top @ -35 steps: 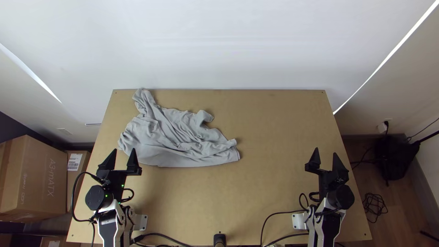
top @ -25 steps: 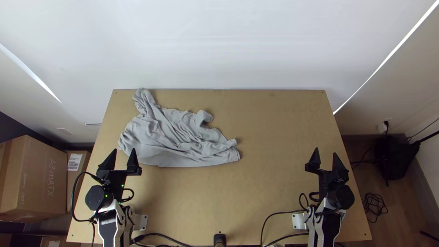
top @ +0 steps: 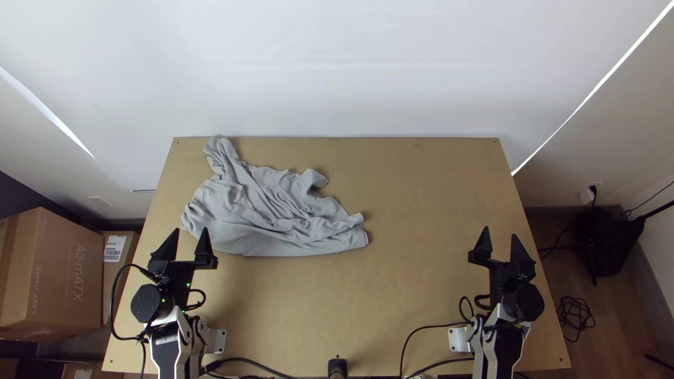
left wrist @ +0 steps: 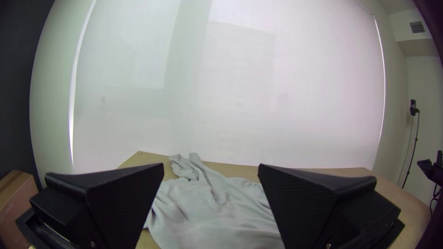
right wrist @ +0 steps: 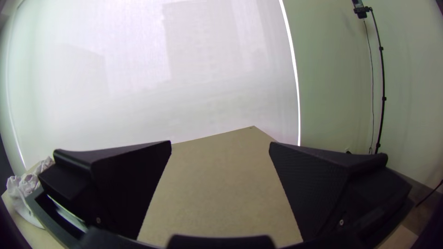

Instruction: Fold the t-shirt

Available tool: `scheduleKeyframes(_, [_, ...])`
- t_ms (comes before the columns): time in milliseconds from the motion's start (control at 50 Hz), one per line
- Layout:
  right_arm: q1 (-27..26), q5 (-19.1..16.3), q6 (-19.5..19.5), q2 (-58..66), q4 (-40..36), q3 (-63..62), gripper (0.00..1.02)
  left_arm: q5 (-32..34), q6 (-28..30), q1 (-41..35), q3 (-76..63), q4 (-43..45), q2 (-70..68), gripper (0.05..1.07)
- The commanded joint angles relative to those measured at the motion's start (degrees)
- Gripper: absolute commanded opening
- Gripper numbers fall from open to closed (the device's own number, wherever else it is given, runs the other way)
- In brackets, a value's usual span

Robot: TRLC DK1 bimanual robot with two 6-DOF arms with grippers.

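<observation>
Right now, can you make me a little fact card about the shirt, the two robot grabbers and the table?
Shirt: grey, wrinkled and bunched, not neatly folded
Shirt's place: left half of the table, one end up at the far edge
Left grabber: open, empty, close to the shirt's near left side
Right grabber: open, empty, well away from the shirt
Table: light wood
Beside the table: a cardboard box on the left
Folding job: not done
</observation>
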Motion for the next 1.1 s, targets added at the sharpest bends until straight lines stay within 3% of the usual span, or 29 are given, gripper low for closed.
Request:
scheduleKeyframes(0, [0.34,0.26,0.44,-0.10,-0.77,-0.42,0.98,-0.05,0.76,0.36,-2.63,-0.72,-0.36,1.03])
scheduleKeyframes(120, [0.34,0.26,0.44,-0.10,-0.77,-0.42,0.98,-0.05,0.76,0.36,-2.63,-0.63,-0.36,1.03])
scheduleKeyframes(300, [2.28,0.18,3.87,-0.10,-0.95,-0.42,0.98,-0.05,0.76,0.36,-2.63,-0.72,-0.36,1.03])
scheduleKeyframes(400, [3.42,1.50,3.34,-0.01,-1.30,-0.34,0.98,-0.05,-4.07,-0.52,-2.63,-0.63,-0.36,1.03])
scheduleKeyframes(500, [2.98,4.57,3.87,-0.10,-1.91,-0.34,0.98,-0.14,-3.72,-1.13,-2.63,-0.63,-0.36,1.03])
scheduleKeyframes(600, [3.77,5.01,3.87,-0.19,-2.27,-0.25,0.98,-0.05,-4.95,-1.48,-2.63,-0.46,-0.36,1.03])
scheduleKeyframes(660, [5.70,4.92,3.78,-0.19,-2.00,-0.16,0.98,-0.05,-7.76,-2.01,-2.63,-0.72,-0.36,1.03])
scheduleKeyframes(900, [13.97,4.84,5.89,1.48,0.46,3.62,0.98,-1.28,-7.67,-0.34,-2.20,-0.37,-0.45,1.03])
scheduleKeyframes(1080, [19.77,4.75,6.15,20.29,2.30,14.43,0.98,-4.44,-5.65,1.86,0.18,-0.10,-0.36,1.03])
